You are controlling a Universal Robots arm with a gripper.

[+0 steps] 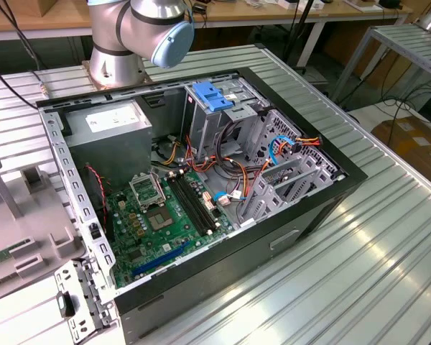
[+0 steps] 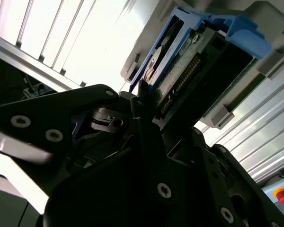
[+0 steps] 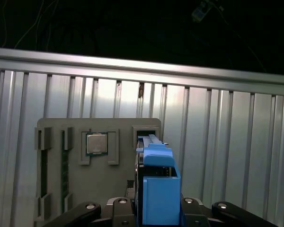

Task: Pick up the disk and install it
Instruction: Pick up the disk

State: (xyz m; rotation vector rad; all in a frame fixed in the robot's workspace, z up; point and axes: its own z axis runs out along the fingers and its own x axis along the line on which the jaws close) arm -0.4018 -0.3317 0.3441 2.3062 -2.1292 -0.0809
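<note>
Disk [image 3: 158, 189] in its blue carrier is clamped between my fingers [image 2: 149, 142], over the grey parts tray [image 3: 52, 165]. I cannot tell whether its far end is clear of the tray's slot. My gripper [image 2: 143, 97] hides part of its connector edge. A ribbed metal table [image 3: 227, 142] lies below, and in the exterior view an open computer case [image 1: 309, 208] rests on it.
</note>
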